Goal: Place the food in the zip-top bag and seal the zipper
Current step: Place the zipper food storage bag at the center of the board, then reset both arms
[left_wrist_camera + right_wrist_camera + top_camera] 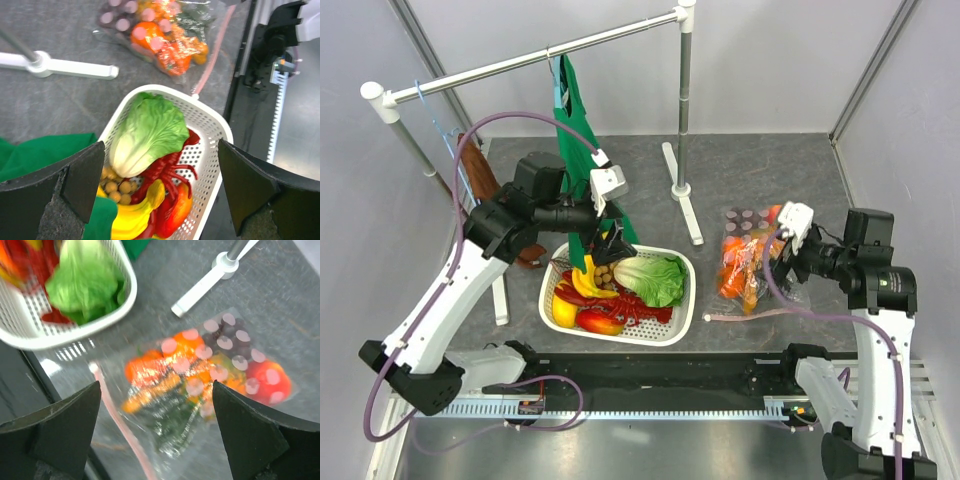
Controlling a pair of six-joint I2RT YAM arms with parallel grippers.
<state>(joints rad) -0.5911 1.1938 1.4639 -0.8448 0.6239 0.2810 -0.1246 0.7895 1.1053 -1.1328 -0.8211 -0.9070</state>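
The clear zip-top bag (756, 270) lies flat, right of the white basket (630, 339). It holds purple grapes (748, 218) and orange pieces (733, 262). Its pink zipper (740, 317) runs along the near edge. Green lettuce (653, 278) and yellow bananas (586, 283) lie in the basket.

This looks like a robot test cell in a lab, not a home. Plain white walls (770, 60) close in a grey table (770, 170). A left arm (450, 290) and a right arm (875, 350) are bolted to a black rail (670, 372), with loose purple cables (520, 114). The food (650, 278) in the basket (691, 305) is glossy plastic toys.
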